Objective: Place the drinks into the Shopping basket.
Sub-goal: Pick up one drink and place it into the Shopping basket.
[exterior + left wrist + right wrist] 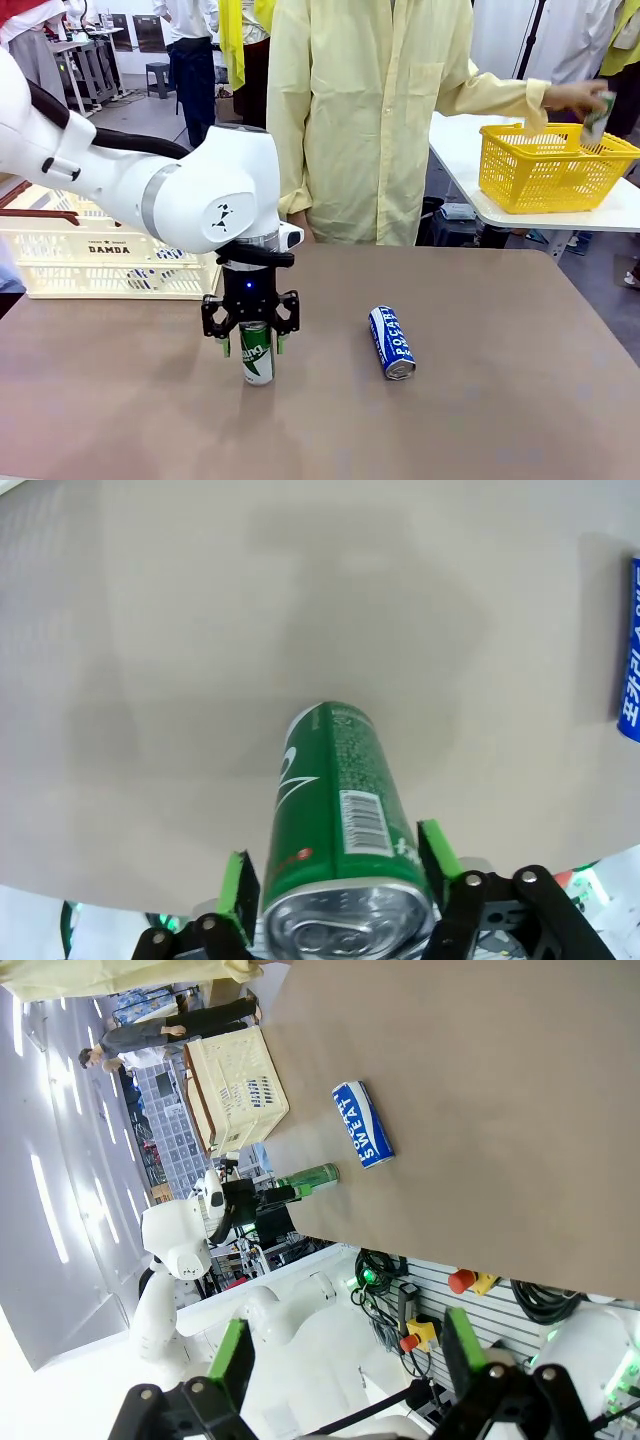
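on matte tabletop (500,410), slim glossy green can (257,352), cylindrical blue can (391,341)

A robotics lab: a white robot arm (200,200) reaches over the brown desk (500,420) from the left of the frame. In the right wrist view, a red stop button (461,1281) and cables (375,1260) hang on a slotted panel (500,1315), lower right.

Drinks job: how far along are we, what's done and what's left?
Done: nothing I can confirm; what lies inside the cream slotted plastic shopping basket is unclear. In hand: the left pincer straddles the upright green drink can on the table, grip unclear. Left: carry it over, then the blue Pocari can lying on its side. Right pincer is open, empty.
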Controlling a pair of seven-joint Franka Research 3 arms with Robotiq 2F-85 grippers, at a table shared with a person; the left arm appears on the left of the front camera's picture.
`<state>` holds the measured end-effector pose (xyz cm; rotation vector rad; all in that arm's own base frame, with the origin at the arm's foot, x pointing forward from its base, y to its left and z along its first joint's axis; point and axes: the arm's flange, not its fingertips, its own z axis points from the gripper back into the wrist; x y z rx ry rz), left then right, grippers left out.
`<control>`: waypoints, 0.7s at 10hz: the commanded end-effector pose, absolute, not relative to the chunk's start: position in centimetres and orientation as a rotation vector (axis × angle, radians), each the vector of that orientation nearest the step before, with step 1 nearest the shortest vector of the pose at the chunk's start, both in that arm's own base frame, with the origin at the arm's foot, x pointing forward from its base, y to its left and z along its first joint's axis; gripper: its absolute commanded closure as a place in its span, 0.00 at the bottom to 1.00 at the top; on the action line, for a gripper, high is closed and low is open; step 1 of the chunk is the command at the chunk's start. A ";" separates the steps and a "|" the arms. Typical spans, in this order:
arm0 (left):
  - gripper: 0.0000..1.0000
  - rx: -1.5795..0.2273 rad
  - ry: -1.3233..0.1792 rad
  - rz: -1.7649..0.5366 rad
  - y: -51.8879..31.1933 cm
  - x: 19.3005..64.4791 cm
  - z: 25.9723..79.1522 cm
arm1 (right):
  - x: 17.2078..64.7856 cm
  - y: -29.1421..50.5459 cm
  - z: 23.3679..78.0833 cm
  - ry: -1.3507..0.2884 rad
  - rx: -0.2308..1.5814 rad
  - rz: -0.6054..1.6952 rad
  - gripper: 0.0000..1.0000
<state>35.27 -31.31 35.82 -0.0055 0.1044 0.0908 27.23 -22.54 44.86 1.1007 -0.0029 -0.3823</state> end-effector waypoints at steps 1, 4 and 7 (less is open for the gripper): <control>1.00 -0.008 0.095 0.079 -31.3 35.6 35.6 | 27.0 -22.4 45.0 0.003 1.101 -0.384 0.00; 1.00 -0.008 0.074 0.081 -31.4 35.6 35.5 | 27.0 -22.4 45.0 0.003 1.101 -0.384 0.00; 1.00 -0.006 0.068 0.074 -31.4 35.6 35.5 | 27.0 -22.4 45.0 0.003 1.101 -0.384 0.00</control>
